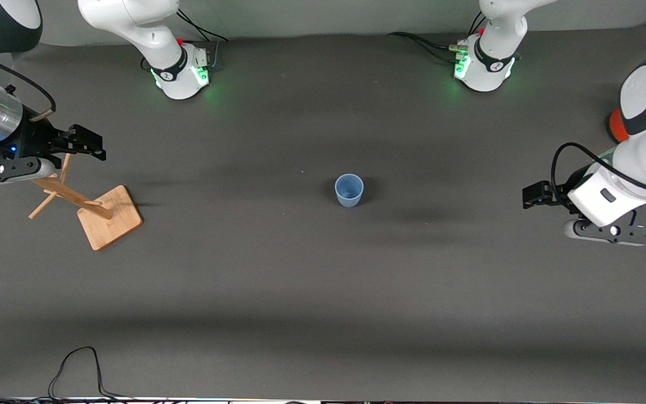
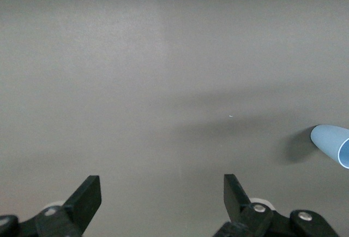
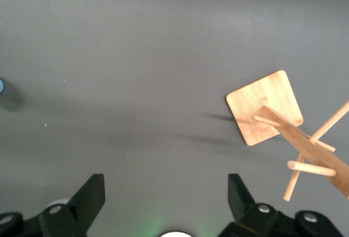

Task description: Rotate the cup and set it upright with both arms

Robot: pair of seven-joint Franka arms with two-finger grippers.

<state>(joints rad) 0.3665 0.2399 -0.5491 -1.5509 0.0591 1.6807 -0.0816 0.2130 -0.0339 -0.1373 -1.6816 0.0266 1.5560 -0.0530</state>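
Cup (image 1: 349, 190) stands upright, mouth up, mid-table. Left gripper (image 1: 531, 196) hangs wide open and empty toward the cup's left-arm end. Right gripper (image 1: 88, 142), wide open and empty, is beside the wooden rack (image 1: 94, 210).

Pale-blue cup (image 1: 349, 190) upright, mid-table, mouth up.

Blue cup (image 1: 349, 190) upright mid-table, wooden rack (image 1: 84, 199) twd right arm's end.
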